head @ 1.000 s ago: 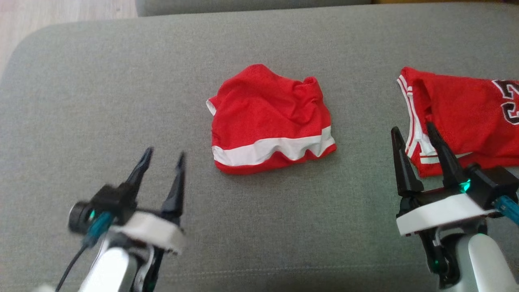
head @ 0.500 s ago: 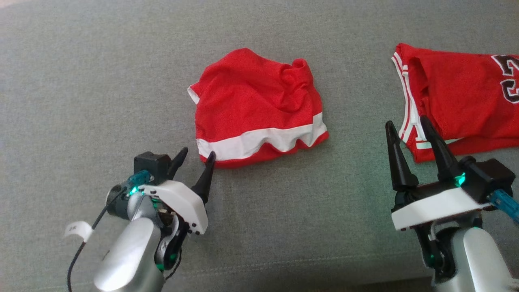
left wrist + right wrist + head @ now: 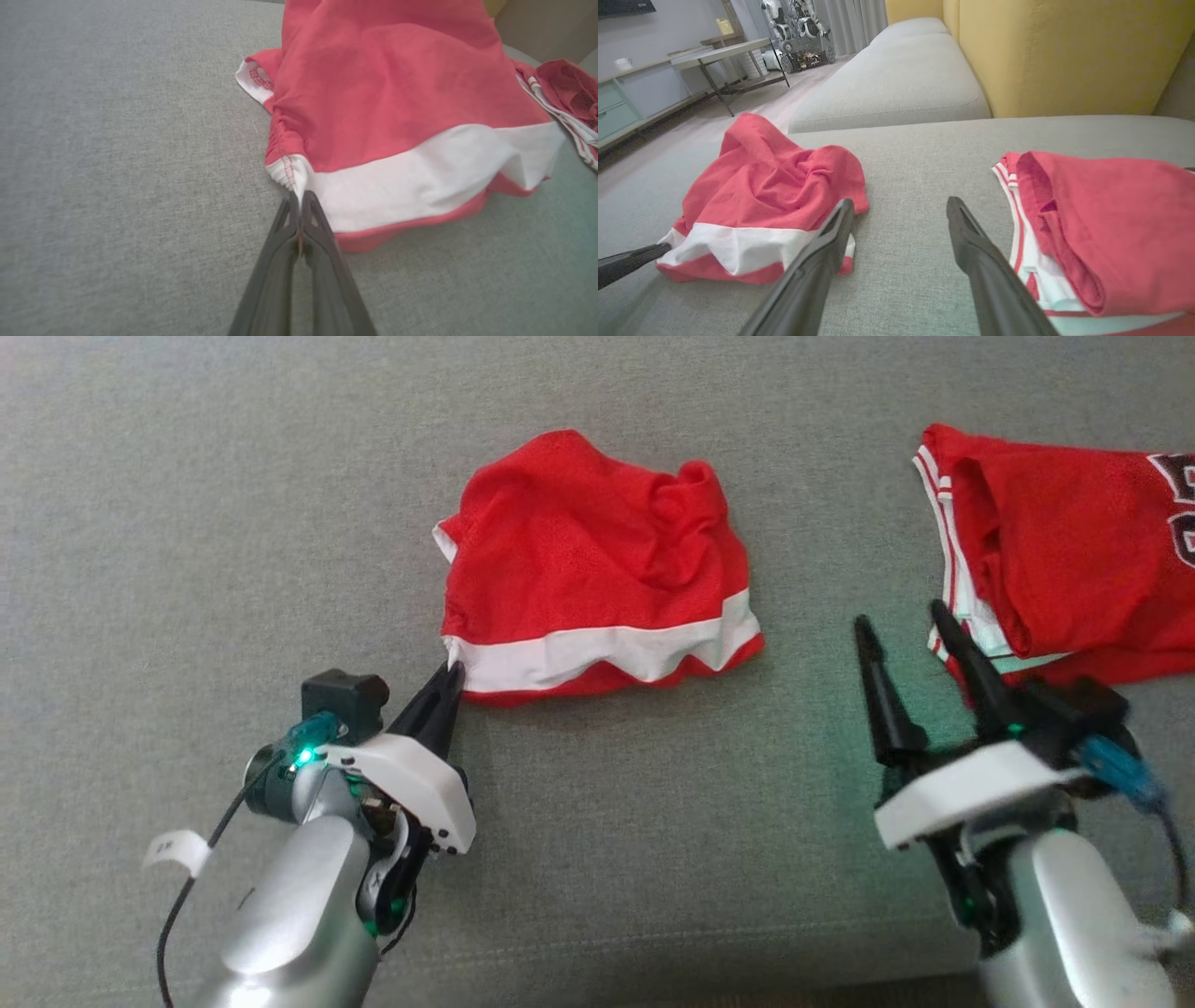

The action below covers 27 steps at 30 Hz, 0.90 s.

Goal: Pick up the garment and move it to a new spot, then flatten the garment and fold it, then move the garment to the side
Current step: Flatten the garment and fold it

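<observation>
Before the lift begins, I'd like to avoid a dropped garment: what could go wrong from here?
The left hand is shut on only the very corner of the garment, at its white band; so thin a pinch may slip out under load.
Lifted by one corner, the crumpled garment would likely hang bunched, harder to flatten; the right hand stands open, apart from it.
That hand sits close to the jersey and might snag it.

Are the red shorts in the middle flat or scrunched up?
Scrunched up: the shorts show deep wrinkles up top and a wavy white stripe.
</observation>
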Available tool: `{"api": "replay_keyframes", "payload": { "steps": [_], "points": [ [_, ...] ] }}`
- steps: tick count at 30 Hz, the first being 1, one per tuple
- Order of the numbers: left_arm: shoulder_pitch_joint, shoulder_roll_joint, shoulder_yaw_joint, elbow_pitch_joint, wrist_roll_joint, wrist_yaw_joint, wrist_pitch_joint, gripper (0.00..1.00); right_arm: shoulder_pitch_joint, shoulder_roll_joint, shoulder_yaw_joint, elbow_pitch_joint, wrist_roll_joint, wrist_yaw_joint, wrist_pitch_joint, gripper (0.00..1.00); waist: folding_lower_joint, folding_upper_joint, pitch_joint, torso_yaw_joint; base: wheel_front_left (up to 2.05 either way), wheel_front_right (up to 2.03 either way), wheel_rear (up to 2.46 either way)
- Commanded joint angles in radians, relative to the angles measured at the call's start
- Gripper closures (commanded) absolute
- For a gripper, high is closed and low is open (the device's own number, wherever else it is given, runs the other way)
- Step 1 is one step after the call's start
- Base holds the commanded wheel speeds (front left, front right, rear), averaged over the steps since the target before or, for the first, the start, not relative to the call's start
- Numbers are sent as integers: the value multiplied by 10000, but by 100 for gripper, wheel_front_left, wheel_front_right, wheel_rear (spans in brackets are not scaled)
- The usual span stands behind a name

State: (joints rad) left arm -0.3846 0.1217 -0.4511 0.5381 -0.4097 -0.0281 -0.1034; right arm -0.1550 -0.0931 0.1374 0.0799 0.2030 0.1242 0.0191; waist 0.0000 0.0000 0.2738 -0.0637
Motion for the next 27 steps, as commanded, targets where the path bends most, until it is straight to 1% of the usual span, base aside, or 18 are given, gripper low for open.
{"api": "replay_keyframes", "payload": {
  "steps": [1, 6, 11, 14, 16, 17, 18, 19, 23, 27],
  "points": [
    [-480, 88, 258, -220, -20, -62, -126, 100, -489, -100, 413, -88, 89, 65, 32, 0, 0, 0, 46, 67, 0, 0, 0],
    [-723, -41, 119, -114, 16, -111, -339, 100, -1475, -96, 1124, 1770, 255, 65, 31, 0, 0, 0, 239, 359, 0, 0, 0],
    [-906, -173, -3, 23, 21, -137, -597, 100, -2411, 33, 1414, 3650, 466, 65, -205, 0, 0, 0, 434, 634, 0, 0, 0],
    [-954, -194, -39, 87, 10, -162, -731, 100, -2812, 68, 1729, 4475, 551, 65, -314, 0, 0, 0, 539, 731, 0, 0, 0],
    [-964, -196, -49, 106, 7, -168, -772, 100, -2911, 69, 1850, 4700, 593, 65, -325, 0, 0, 0, 564, 755, 0, 0, 0],
    [-968, -196, -52, 121, 3, -168, -813, 100, -2994, 71, 1966, 4887, 657, 65, -350, 48, 0, 0, 580, 770, 0, 0, 0],
    [-971, -195, -48, 124, -2, -165, -862, 100, -3063, 62, 2059, 5049, 722, 65, -378, 79, 0, 0, 596, 784, 0, 0, 0],
    [-968, -189, -45, 122, -6, -162, -908, 100, -3113, 47, 2123, 5178, 804, 65, -425, 100, 0, 0, 604, 797, 0, 0, 0],
    [-838, -119, 69, -119, -17, -47, -1173, 100, -3188, -57, 2205, 5215, 1154, 65, -929, 100, 0, 0, 565, 801, 0, 0, 0],
    [-541, 44, 287, -903, 22, 213, -1383, 100, -3037, -254, 2077, 4573, 1363, 65, -1496, 100, 0, 0, 367, 763, 0, 0, 0]
  ]
}}
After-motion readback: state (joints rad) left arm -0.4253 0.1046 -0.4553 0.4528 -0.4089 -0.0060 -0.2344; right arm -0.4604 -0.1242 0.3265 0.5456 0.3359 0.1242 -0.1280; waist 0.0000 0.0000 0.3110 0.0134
